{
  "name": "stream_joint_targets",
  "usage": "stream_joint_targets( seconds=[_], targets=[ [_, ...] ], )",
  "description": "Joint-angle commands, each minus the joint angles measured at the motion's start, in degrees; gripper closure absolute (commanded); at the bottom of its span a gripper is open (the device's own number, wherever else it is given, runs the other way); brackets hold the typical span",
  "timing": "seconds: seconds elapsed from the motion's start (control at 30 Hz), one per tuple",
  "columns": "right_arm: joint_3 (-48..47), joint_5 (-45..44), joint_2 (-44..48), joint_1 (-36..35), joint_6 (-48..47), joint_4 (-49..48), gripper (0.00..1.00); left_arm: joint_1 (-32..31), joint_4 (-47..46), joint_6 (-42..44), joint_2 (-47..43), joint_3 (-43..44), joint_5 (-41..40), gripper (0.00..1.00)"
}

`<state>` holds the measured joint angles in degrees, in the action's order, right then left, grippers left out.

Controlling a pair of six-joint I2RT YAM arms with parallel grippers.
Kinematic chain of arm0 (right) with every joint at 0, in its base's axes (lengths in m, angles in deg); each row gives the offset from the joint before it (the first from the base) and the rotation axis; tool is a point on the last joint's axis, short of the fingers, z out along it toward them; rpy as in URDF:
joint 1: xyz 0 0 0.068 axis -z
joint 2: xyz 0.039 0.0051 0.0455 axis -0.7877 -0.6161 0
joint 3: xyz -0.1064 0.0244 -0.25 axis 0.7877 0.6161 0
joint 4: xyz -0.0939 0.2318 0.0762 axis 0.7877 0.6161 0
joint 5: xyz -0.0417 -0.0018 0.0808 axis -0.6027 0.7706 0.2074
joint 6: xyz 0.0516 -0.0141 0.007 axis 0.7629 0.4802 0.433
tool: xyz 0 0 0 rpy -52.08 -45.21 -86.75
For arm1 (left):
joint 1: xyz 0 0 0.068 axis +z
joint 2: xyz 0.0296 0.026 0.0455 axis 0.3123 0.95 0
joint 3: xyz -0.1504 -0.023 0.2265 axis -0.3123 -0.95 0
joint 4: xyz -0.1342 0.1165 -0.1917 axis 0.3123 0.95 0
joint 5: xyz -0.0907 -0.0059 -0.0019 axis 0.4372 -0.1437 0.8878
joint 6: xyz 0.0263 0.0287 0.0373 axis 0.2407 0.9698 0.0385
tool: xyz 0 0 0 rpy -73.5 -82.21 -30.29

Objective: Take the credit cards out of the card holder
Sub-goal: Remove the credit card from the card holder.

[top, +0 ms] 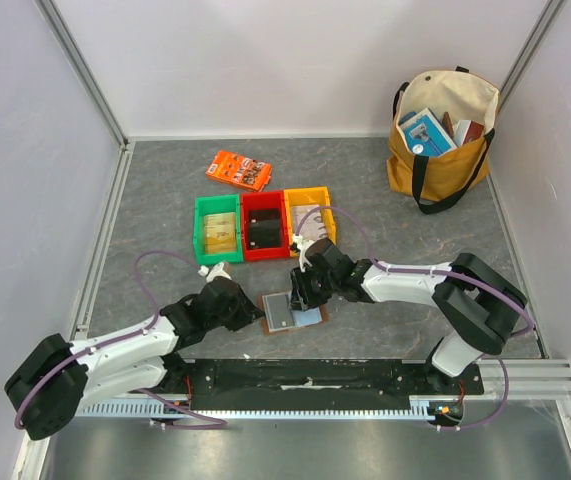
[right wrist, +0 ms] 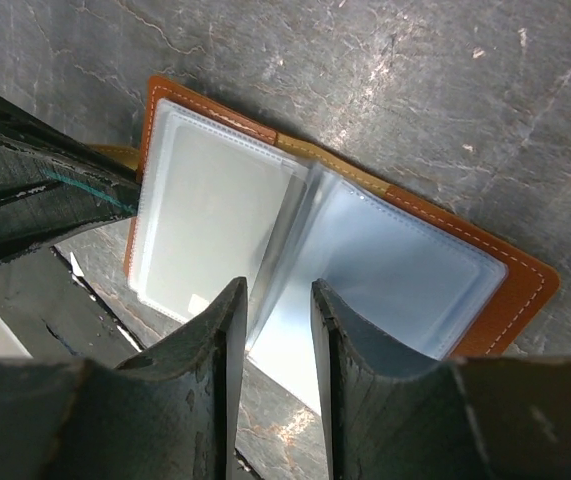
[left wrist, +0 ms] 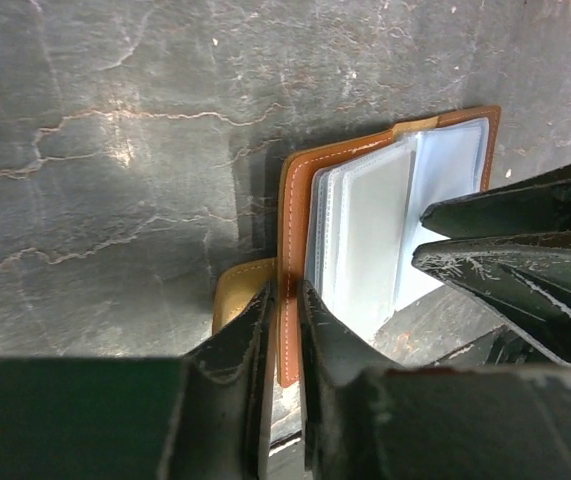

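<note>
The brown card holder (top: pixel 291 313) lies open on the grey table, its clear pale blue sleeves up. A silvery grey card (right wrist: pixel 205 215) sits inside the left sleeve; it also shows in the left wrist view (left wrist: pixel 370 250). My left gripper (left wrist: pixel 285 305) is shut on the card holder's brown stitched edge (left wrist: pixel 293 200); in the top view it (top: pixel 256 316) is at the holder's left side. My right gripper (right wrist: pixel 273 298) hangs over the sleeves' middle fold, jaws a little apart, with nothing between them. In the top view it (top: pixel 301 292) is over the holder's middle.
Green (top: pixel 217 228), red (top: pixel 263 226) and yellow (top: pixel 312 218) bins stand in a row just behind the grippers. An orange printed box (top: pixel 239 170) lies further back. A tote bag (top: pixel 441 140) with books stands at the back right. Walls enclose the table.
</note>
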<state>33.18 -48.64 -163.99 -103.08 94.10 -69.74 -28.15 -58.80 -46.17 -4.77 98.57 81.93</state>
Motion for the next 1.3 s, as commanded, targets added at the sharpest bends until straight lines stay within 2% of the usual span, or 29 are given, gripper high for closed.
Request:
stream_joint_targets(
  seconds=[0.0,0.2,0.33,0.43,0.7,0.83,1.27],
  targets=[
    [0.4,0.6,1.3,0.0,-0.6,-0.3,0.57,0.1,-3.7,-0.9,-1.3,0.1,0.5,0.85],
    [-3.7,-6.3,5.2,-1.5,-1.4,5.5,0.35,0.0,-3.9,-0.7,-1.7,-0.2,0.6,0.98],
    [-7.6,-12.4,4.6,-4.4,-2.1,10.0,0.24,0.0,-4.1,-0.9,-0.5,-0.3,1.0,0.98],
    [-10.2,-16.6,2.5,-7.0,-2.3,12.6,0.20,0.0,-5.6,-1.0,0.1,-0.5,1.5,0.98],
    [-15.7,-23.3,-3.8,-12.1,-2.0,16.1,0.13,0.0,-6.1,-1.3,0.2,-1.1,1.7,0.98],
    [-17.3,-27.7,-5.7,-13.4,-1.7,18.4,0.14,0.0,-6.3,-1.6,0.2,-1.4,1.8,0.98],
    [-19.6,-28.7,-9.6,-15.4,-1.6,20.6,0.11,0.0,-6.3,-2.0,-0.8,-1.8,1.9,0.98]
  ],
)
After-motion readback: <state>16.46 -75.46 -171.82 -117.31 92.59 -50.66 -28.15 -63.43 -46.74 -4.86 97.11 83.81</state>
